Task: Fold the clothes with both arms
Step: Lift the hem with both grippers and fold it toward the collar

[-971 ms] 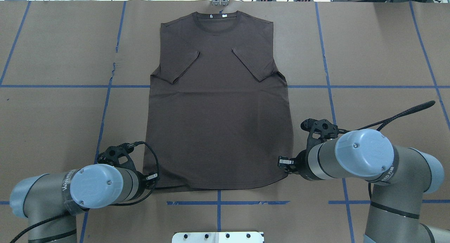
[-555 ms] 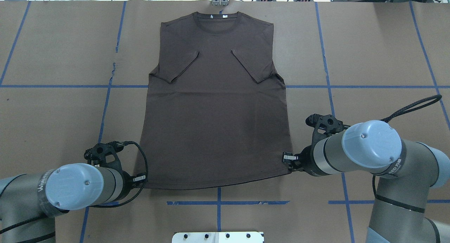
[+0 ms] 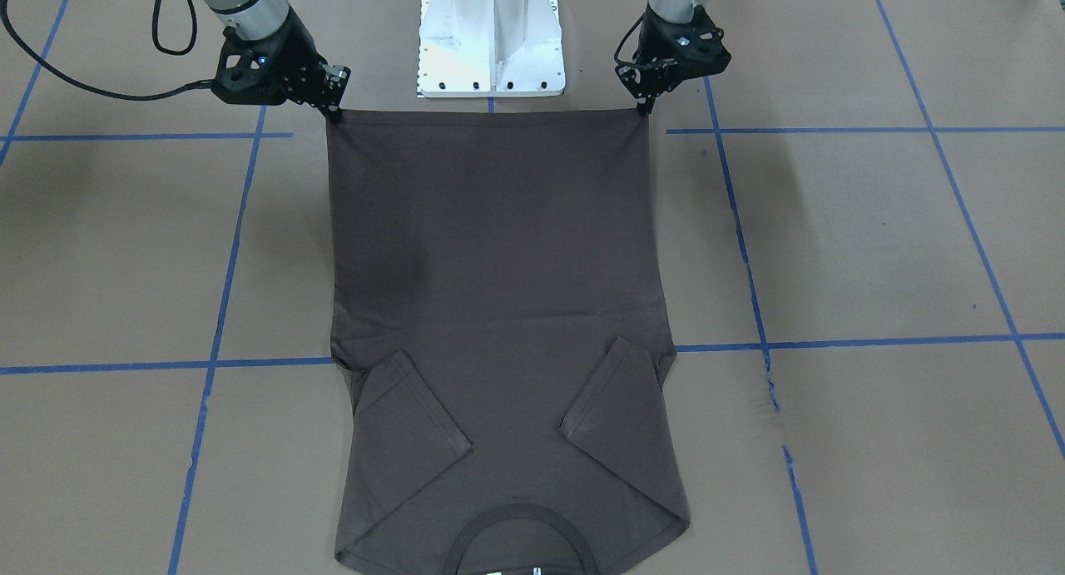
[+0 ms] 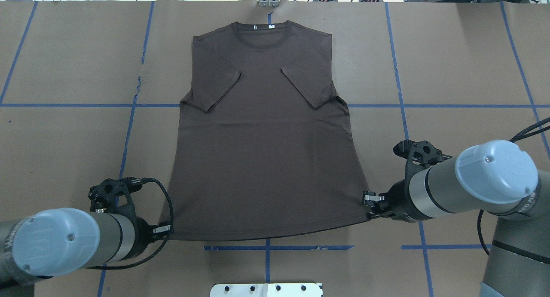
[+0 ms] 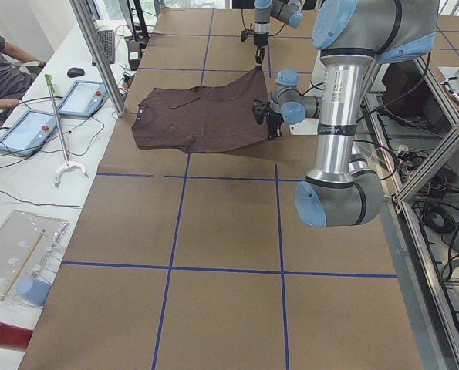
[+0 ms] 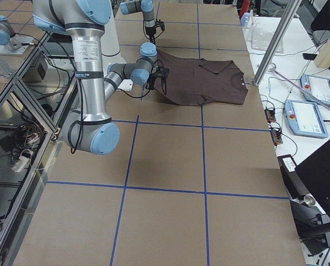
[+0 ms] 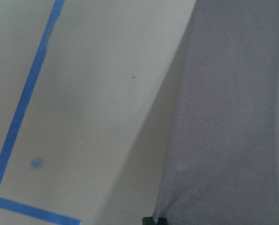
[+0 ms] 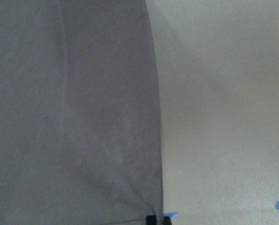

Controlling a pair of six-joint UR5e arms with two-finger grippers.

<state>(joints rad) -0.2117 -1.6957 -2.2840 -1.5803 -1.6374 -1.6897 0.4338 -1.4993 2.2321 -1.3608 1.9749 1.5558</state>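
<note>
Overhead exterior view had my left tool (image 4: 165, 229) and right tool (image 4: 369, 201) each clamped on a hem corner of the T-shirt (image 4: 266, 159), spread on the bench (image 4: 64, 159), sleeves already tucked in; the body folds, I judged, remained.

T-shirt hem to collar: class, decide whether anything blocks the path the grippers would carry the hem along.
Nothing visible does. The left gripper and right gripper each pinch a hem corner of the T-shirt. Between hem and collar lie only its own folded-in sleeves, flat on the cloth.
</note>
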